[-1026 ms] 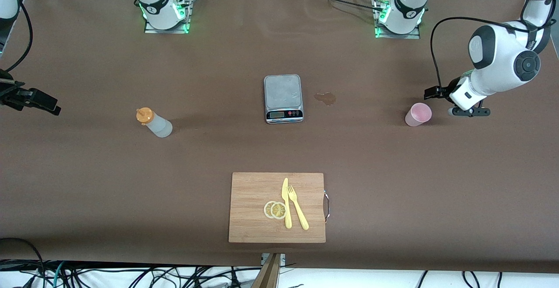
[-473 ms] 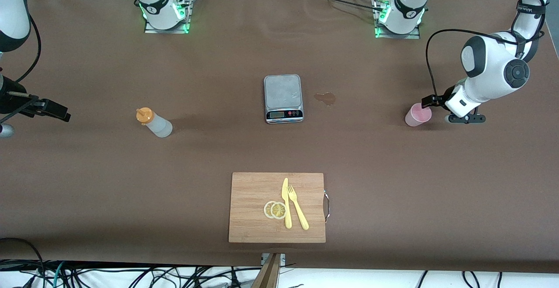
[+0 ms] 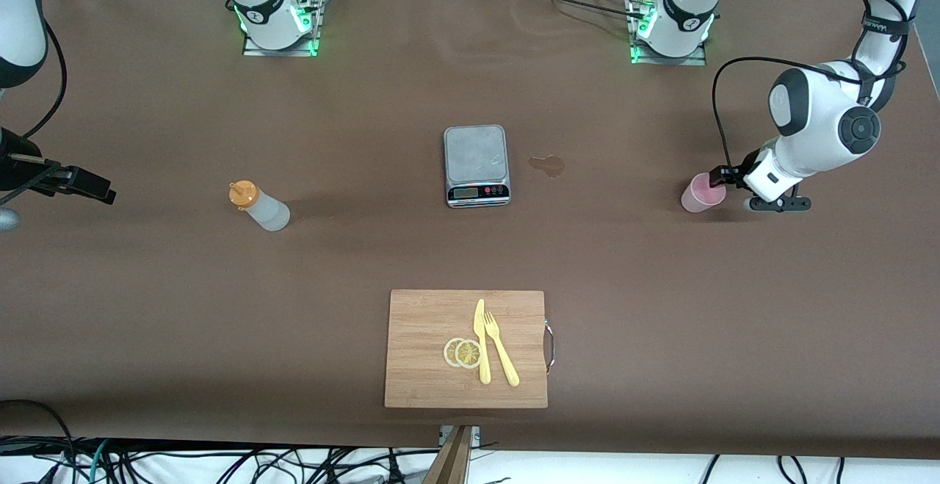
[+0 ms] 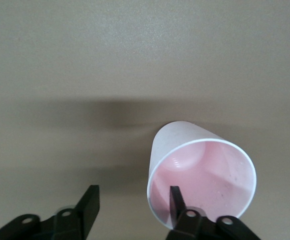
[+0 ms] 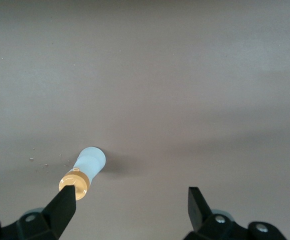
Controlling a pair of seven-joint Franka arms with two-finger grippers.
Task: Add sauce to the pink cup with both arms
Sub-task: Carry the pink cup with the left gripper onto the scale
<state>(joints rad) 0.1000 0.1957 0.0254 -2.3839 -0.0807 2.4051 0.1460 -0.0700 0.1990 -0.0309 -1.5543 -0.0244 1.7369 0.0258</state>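
The pink cup stands upright toward the left arm's end of the table. My left gripper is open right at its rim. In the left wrist view one finger lies over the cup's mouth and the other finger stands beside the cup, with the gripper open. The sauce bottle, whitish with an orange cap, stands toward the right arm's end. My right gripper is open and empty, apart from it at the table's end. In the right wrist view the bottle shows by one fingertip of the open gripper.
A grey kitchen scale sits mid-table with a brownish stain beside it. A wooden cutting board nearer the camera carries a yellow knife, a fork and lemon slices.
My left gripper has dropped and moved in until it reaches the cup's rim. My right gripper has shifted a little toward the sauce bottle. The cup and bottle have not moved.
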